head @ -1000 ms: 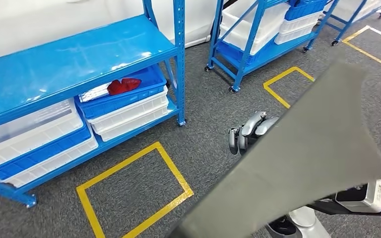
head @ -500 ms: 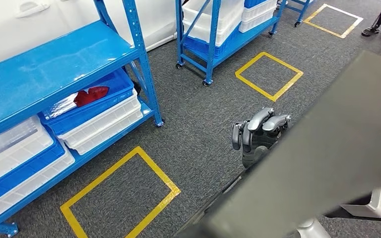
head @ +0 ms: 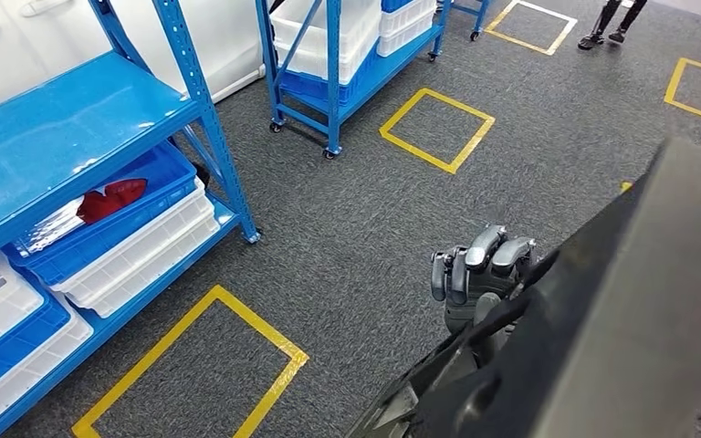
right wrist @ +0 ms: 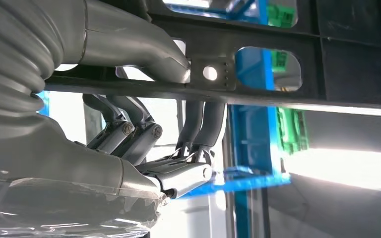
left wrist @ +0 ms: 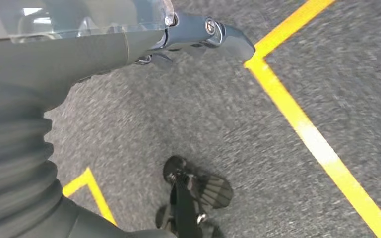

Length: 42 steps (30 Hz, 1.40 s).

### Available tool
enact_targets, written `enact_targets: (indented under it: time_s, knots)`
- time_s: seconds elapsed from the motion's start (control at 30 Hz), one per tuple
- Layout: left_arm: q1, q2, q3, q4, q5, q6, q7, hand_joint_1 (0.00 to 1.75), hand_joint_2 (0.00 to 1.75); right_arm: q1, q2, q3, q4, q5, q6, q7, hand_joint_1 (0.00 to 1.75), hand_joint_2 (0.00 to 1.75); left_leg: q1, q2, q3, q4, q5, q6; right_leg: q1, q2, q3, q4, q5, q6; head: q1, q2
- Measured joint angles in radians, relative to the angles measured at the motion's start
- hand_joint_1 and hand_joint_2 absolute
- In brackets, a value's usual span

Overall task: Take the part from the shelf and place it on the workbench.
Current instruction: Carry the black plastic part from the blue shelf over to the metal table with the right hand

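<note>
While the large dark part [head: 621, 338] sits low on the robot's right, above the grey carpet [head: 365, 210], right hand [right wrist: 144, 144] grips its perforated bar. Left hand [head: 476, 274] hangs curled, looks empty, though blurred. Blue shelf [head: 73, 146] well apart.

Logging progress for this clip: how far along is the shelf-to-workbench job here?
Pickup looks done: the large dark part is off the shelf and carried over the carpet, the right hand gripping its frame and the left hand empty. The carry is in hand. Placing is left; I see no workbench yet.
</note>
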Motion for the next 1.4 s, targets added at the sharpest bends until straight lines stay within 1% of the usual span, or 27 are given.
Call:
enact_targets:
  time_s: [0.07,0.1,0.13,0.17,0.23,0.3,0.37,0.43,0.5,0.57,0.6,0.63,0.67,0.73,0.77,0.83,0.9,0.97,1.03,1.07,1.1,1.13,1.17,1.23,1.27,1.33,1.4]
  knots:
    - [0.003,0.002,0.0,0.0,0.0,-0.008,-0.004,0.0,1.75,0.014,0.0,-0.011,0.0,-0.012,0.007,0.0,1.75,1.75,-0.002,0.027,0.0,0.0,-0.002,0.002,-0.006,-0.025,-0.062,0.124,-0.048,0.007,0.002,0.0]
    - [0.003,0.002,0.0,0.0,0.0,-0.011,-0.006,0.0,1.75,0.025,0.001,-0.018,0.0,-0.017,0.015,0.0,1.75,1.75,-0.003,0.04,0.0,0.0,-0.003,0.002,-0.009,-0.031,-0.075,0.148,-0.049,0.009,0.002,0.0]
    - [0.002,0.002,0.0,0.0,0.0,-0.013,-0.007,0.0,1.75,0.036,0.003,-0.025,0.0,-0.021,0.025,0.0,1.75,1.75,-0.003,0.052,0.001,0.0,-0.004,0.001,-0.012,-0.036,-0.067,0.135,-0.033,0.01,0.003,0.0]
    - [0.002,0.003,0.0,0.0,0.0,-0.014,-0.008,0.0,1.75,0.044,0.005,-0.032,-0.001,-0.026,0.036,0.0,1.75,1.75,-0.003,0.063,0.003,0.001,-0.006,-0.002,-0.013,-0.045,-0.039,0.081,-0.003,0.01,0.003,0.0]
    - [0.0,0.003,0.0,0.0,0.0,-0.013,-0.007,0.0,1.75,0.052,0.015,-0.046,-0.004,-0.038,0.054,0.0,1.75,1.75,-0.006,0.084,0.009,0.001,-0.011,-0.011,-0.009,-0.085,0.036,-0.059,0.047,0.003,0.002,0.0]
    - [-0.002,0.004,0.0,0.0,0.002,-0.011,-0.005,0.0,1.75,0.052,0.025,-0.06,-0.008,-0.051,0.065,0.002,1.75,1.75,-0.01,0.101,0.014,0.001,-0.016,-0.022,0.0,-0.107,0.069,-0.127,0.06,-0.009,0.001,0.0]
    - [-0.006,0.005,0.0,0.0,0.005,-0.009,-0.003,0.0,1.75,0.053,0.033,-0.072,-0.013,-0.063,0.071,0.007,1.75,1.75,-0.01,0.116,0.018,-0.002,-0.019,-0.035,0.004,-0.088,0.067,-0.13,0.06,-0.023,0.001,0.0]
    - [-0.01,0.007,0.0,0.0,0.009,-0.007,-0.002,0.0,1.75,0.054,0.041,-0.082,-0.019,-0.069,0.074,0.013,1.75,1.75,-0.005,0.09,0.015,0.019,-0.038,-0.045,0.002,-0.068,0.07,-0.138,0.065,-0.037,-0.001,0.0]
    - [-0.009,0.009,0.0,0.0,0.011,-0.004,0.0,0.0,1.75,0.056,0.053,-0.087,-0.024,-0.071,0.078,0.016,1.75,1.75,-0.001,0.038,-0.026,0.115,-0.096,-0.049,0.001,-0.048,0.074,-0.144,0.069,-0.05,-0.006,0.0]
    - [-0.004,0.009,0.0,0.0,0.013,-0.002,0.004,0.0,1.75,0.062,0.065,-0.088,-0.024,-0.072,0.082,0.018,1.75,1.75,-0.001,0.018,-0.09,0.247,-0.153,-0.049,0.006,-0.024,0.074,-0.143,0.068,-0.056,-0.009,0.0]
    - [-0.002,0.009,0.0,0.0,0.013,-0.001,0.006,0.0,1.75,0.066,0.07,-0.088,-0.025,-0.072,0.085,0.019,1.75,1.75,-0.001,0.016,-0.111,0.282,-0.157,-0.048,0.008,-0.01,0.074,-0.143,0.068,-0.057,-0.009,0.0]
    - [-0.002,0.009,0.001,0.0,0.013,-0.001,0.007,0.0,1.75,0.068,0.076,-0.088,-0.025,-0.073,0.088,0.02,1.75,1.75,-0.001,0.015,-0.114,0.279,-0.139,-0.046,0.01,0.004,0.075,-0.141,0.068,-0.057,-0.009,0.0]
    - [-0.002,0.009,0.001,0.0,0.014,0.0,0.009,0.0,1.75,0.069,0.08,-0.088,-0.026,-0.073,0.09,0.021,1.75,1.75,-0.001,0.01,-0.099,0.237,-0.105,-0.042,0.012,0.018,0.076,-0.14,0.068,-0.057,-0.009,0.0]
    - [-0.003,0.01,0.001,0.0,0.014,0.0,0.01,0.0,1.75,0.069,0.09,-0.088,-0.029,-0.073,0.092,0.023,1.75,1.75,-0.001,-0.024,-0.042,0.102,-0.032,-0.033,0.013,0.043,0.076,-0.135,0.067,-0.055,-0.009,0.0]
    - [-0.003,0.01,0.001,0.0,0.014,0.0,0.01,0.0,1.75,0.069,0.095,-0.088,-0.03,-0.074,0.092,0.023,1.75,1.75,-0.001,-0.042,-0.02,0.051,-0.014,-0.029,0.013,0.055,0.074,-0.133,0.067,-0.051,-0.009,0.0]
    - [-0.003,0.011,0.001,0.0,0.014,0.0,0.01,0.0,1.75,0.069,0.101,-0.091,-0.033,-0.081,0.097,0.03,1.75,1.75,-0.005,-0.056,-0.004,0.012,-0.012,-0.024,0.01,0.075,0.068,-0.131,0.069,-0.041,-0.009,0.0]
    - [-0.005,0.009,0.001,0.0,0.015,0.001,0.008,0.0,1.75,0.068,0.102,-0.103,-0.039,-0.098,0.106,0.047,1.75,1.75,-0.005,-0.036,0.001,0.001,-0.006,-0.015,0.006,0.085,0.064,-0.131,0.07,-0.028,-0.009,0.0]
    - [-0.006,0.007,0.002,0.0,0.018,0.002,0.005,0.0,1.75,0.062,0.103,-0.123,-0.047,-0.113,0.114,0.063,1.75,1.75,-0.002,-0.013,0.009,-0.013,0.003,-0.003,0.007,0.046,0.043,-0.09,0.043,-0.017,-0.005,0.0]
    - [-0.003,0.007,0.002,0.0,0.02,0.002,0.004,0.0,1.75,0.057,0.107,-0.14,-0.05,-0.12,0.121,0.076,1.75,1.75,-0.004,0.01,0.011,-0.019,0.005,0.003,0.004,-0.01,-0.016,0.029,-0.019,-0.007,0.0,0.0]
    - [-0.001,0.007,0.002,0.0,0.02,0.001,0.004,0.0,1.75,0.056,0.11,-0.148,-0.051,-0.121,0.126,0.083,1.75,1.75,-0.005,0.023,0.011,-0.018,0.003,0.004,-0.001,-0.024,-0.049,0.095,-0.045,-0.002,0.001,0.0]
    - [0.0,0.007,0.002,0.0,0.02,0.0,0.004,0.0,1.75,0.058,0.113,-0.155,-0.051,-0.121,0.13,0.091,1.75,1.75,-0.005,0.036,0.012,-0.018,0.002,0.004,-0.005,-0.03,-0.071,0.138,-0.056,0.002,0.001,0.0]
    - [0.0,0.006,0.002,0.0,0.02,-0.002,0.004,0.0,1.75,0.059,0.116,-0.162,-0.052,-0.12,0.136,0.097,1.75,1.75,-0.005,0.047,0.013,-0.018,0.0,0.002,-0.009,-0.034,-0.075,0.144,-0.048,0.006,0.001,0.0]
    - [0.0,0.006,0.002,0.0,0.02,-0.004,0.004,0.0,1.75,0.06,0.119,-0.168,-0.054,-0.119,0.14,0.102,1.75,1.75,-0.005,0.058,0.016,-0.017,-0.003,0.0,-0.012,-0.041,-0.058,0.11,-0.023,0.008,0.002,0.0]
    - [0.0,0.004,0.002,0.0,0.019,-0.008,0.004,0.0,1.75,0.06,0.124,-0.179,-0.06,-0.113,0.149,0.111,1.75,1.75,-0.007,0.078,0.024,-0.016,-0.011,-0.009,-0.012,-0.076,0.016,-0.029,0.037,0.007,0.002,0.0]
    - [0.0,0.003,0.002,0.0,0.017,-0.009,0.004,0.0,1.75,0.06,0.127,-0.183,-0.063,-0.11,0.154,0.116,1.75,1.75,-0.009,0.086,0.027,-0.014,-0.016,-0.015,-0.01,-0.092,0.047,-0.087,0.055,0.002,0.001,0.0]
    - [-0.002,0.003,0.002,0.0,0.014,-0.011,0.006,0.0,1.75,0.058,0.132,-0.192,-0.066,-0.103,0.162,0.125,1.75,1.75,-0.013,0.1,0.032,-0.012,-0.024,-0.027,-0.001,-0.103,0.068,-0.131,0.059,-0.011,-0.001,0.0]
    - [-0.005,0.003,0.002,0.0,0.012,-0.013,0.008,0.0,1.75,0.056,0.134,-0.199,-0.067,-0.099,0.169,0.136,1.75,1.75,-0.01,0.112,0.038,-0.012,-0.03,-0.039,0.001,-0.08,0.066,-0.133,0.06,-0.025,-0.001,0.0]
